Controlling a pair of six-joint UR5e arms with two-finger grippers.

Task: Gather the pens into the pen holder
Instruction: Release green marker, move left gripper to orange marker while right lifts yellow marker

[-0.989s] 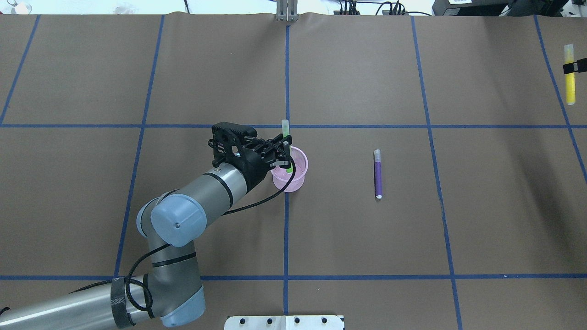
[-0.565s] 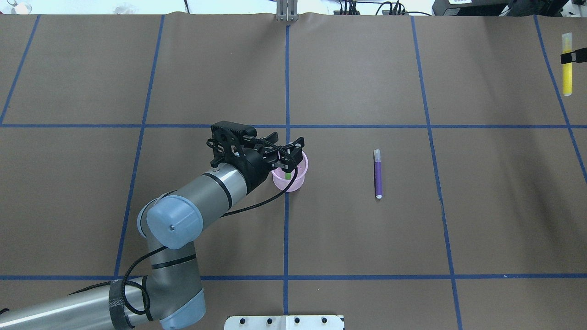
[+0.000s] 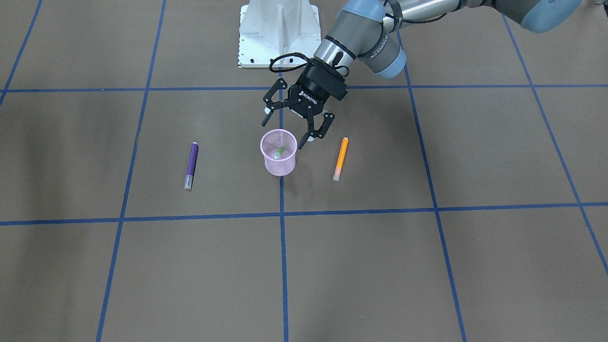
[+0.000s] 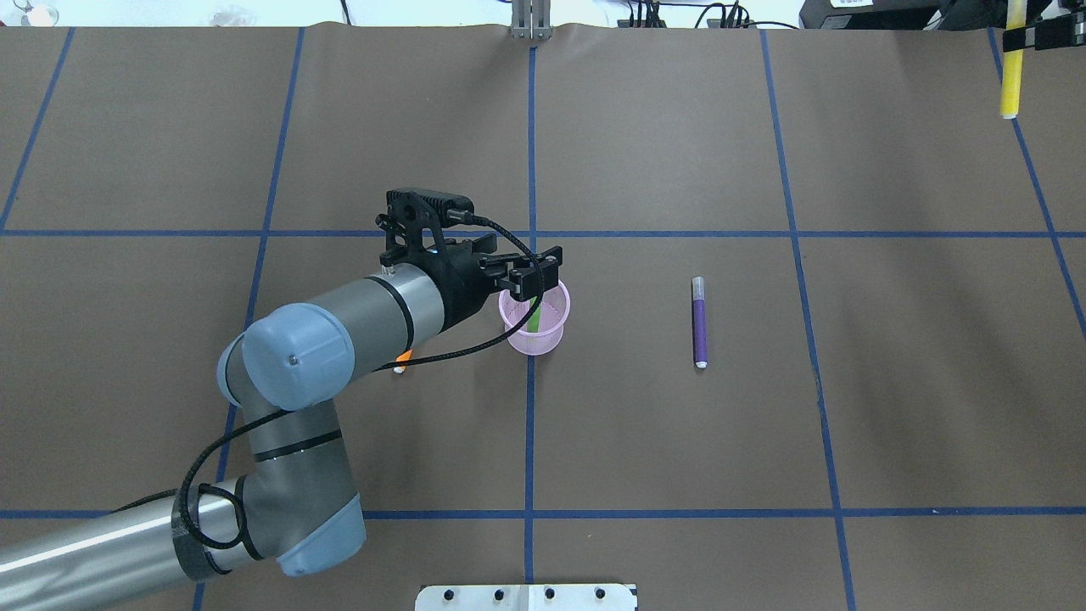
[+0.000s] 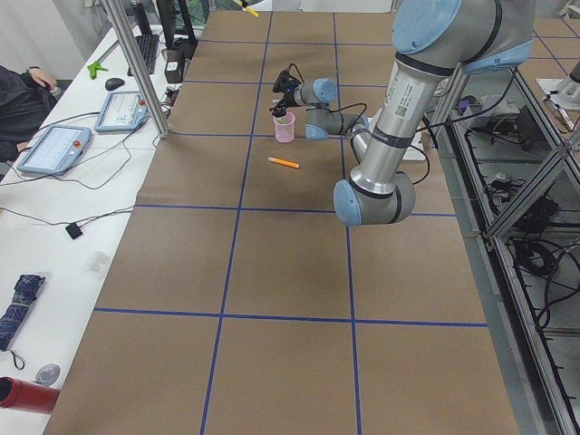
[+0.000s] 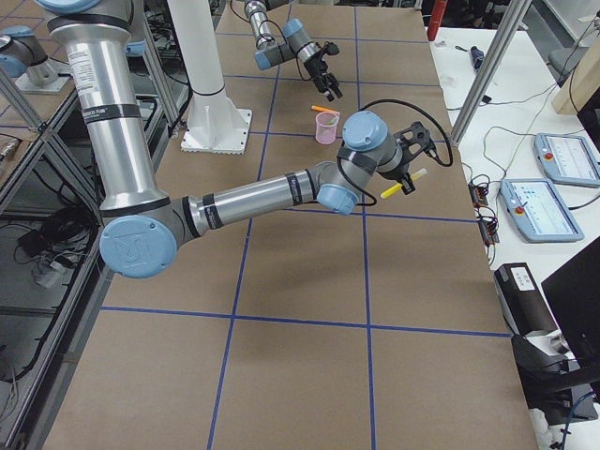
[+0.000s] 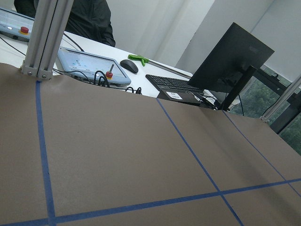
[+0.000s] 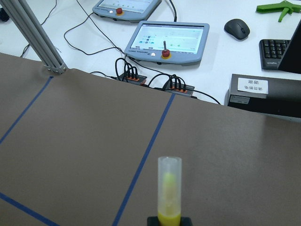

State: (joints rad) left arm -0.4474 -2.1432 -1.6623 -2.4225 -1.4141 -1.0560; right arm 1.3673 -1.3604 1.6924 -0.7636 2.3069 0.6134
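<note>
The pink mesh pen holder [image 3: 279,161] [image 4: 543,338] stands upright near the table's middle. A green pen [image 3: 279,151] [image 4: 534,317] leans inside it. My left gripper [image 3: 288,127] [image 4: 523,270] hangs open and empty just above the cup's rim. A purple pen [image 3: 191,165] [image 4: 699,322] lies on the table on the robot's right of the cup. An orange pen [image 3: 340,158] [image 5: 284,162] lies on the robot's left of the cup, mostly hidden under my left arm in the overhead view. My right gripper [image 4: 1016,38] is shut on a yellow pen [image 4: 1010,85] [image 8: 169,197] [image 6: 397,184] at the far right, above the table.
The white robot base plate [image 3: 278,33] [image 4: 526,596] sits at the near table edge. Aluminium posts [image 5: 136,63] [image 6: 487,66] stand at the far edge. Beyond it are teach pendants [image 8: 167,37], cables and a keyboard on white benches.
My left gripper opened and let the green pen drop into the cup, then drew back a little. My right gripper carried the yellow pen farther toward the far edge.
</note>
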